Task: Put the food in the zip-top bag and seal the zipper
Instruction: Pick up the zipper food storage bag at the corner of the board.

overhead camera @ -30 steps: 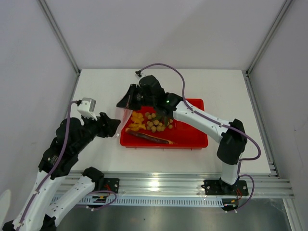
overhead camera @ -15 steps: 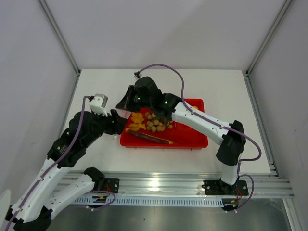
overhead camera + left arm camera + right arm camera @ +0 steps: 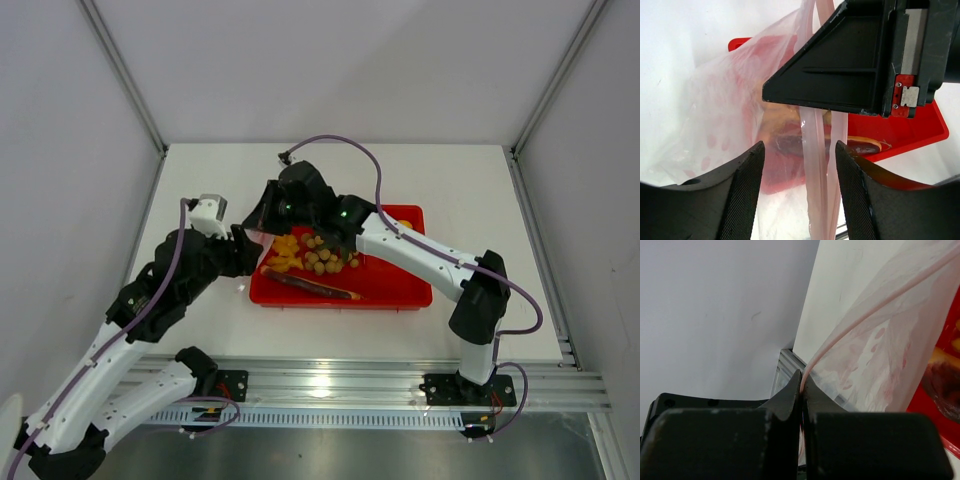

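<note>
The zip-top bag [image 3: 715, 110] is clear with pink dots and hangs at the left end of the red tray [image 3: 400, 292]. My right gripper [image 3: 262, 218] is shut on its pinkish zipper [image 3: 850, 325], pinching the strip between its fingertips [image 3: 802, 379]. My left gripper [image 3: 800, 145] stands open below it, and the two zipper strips [image 3: 816, 175] hang between its fingers without being pinched. On the tray lie orange chunks [image 3: 285, 250], tan round fruits [image 3: 325, 256] and the dark stick [image 3: 310, 287]. A bit of a yellow fruit [image 3: 403, 224] shows behind the right arm.
The tray sits mid-table, with its left edge against the bag. The right gripper's black body [image 3: 850, 65] hangs close above the left fingers. White walls and metal posts ring the table [image 3: 200, 190]. A rail [image 3: 330, 385] runs along the near edge.
My left arm has swung forward and right, bringing its open jaws up around the hanging zipper strips. The right gripper has shifted slightly left and still holds the bag.
</note>
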Tool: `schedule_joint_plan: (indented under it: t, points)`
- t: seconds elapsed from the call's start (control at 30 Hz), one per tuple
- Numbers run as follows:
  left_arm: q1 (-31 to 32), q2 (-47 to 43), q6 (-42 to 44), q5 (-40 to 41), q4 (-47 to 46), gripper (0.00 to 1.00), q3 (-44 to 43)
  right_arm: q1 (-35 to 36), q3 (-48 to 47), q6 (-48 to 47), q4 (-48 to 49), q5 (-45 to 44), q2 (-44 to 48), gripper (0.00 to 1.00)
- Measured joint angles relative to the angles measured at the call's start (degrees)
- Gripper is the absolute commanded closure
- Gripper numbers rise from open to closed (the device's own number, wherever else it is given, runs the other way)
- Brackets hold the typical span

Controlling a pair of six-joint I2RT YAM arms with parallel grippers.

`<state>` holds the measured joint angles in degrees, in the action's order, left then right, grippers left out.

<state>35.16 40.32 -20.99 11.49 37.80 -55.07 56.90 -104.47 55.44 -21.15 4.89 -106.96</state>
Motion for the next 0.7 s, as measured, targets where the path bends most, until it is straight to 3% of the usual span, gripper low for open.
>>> schedule_joint_plan:
  t: [0.23,0.47,0.5,0.63,0.7]
  points:
    - [0.0,0.35,-0.04,0.85,0.0,0.53,0.0,0.0,0.85,0.33,0.48,0.22,0.0,1.0]
    - [0.09,0.72,-0.09,0.59,-0.35,0.6,0.61,0.0,0.98,1.38,0.79,0.26,0.0,1.0]
    - [0.09,0.81,-0.09,0.48,-0.42,0.59,0.72,0.0,0.98,1.51,0.85,0.22,0.0,1.0]
    - [0.09,0.98,-0.11,0.15,-0.39,0.35,0.98,0.0,0.98,1.77,0.9,-0.04,0.0,1.0]
    - [0.11,1.22,-0.44,0.07,-0.44,0.33,1.03,0.0,0.98,1.99,0.92,-0.15,0.0,1.0]
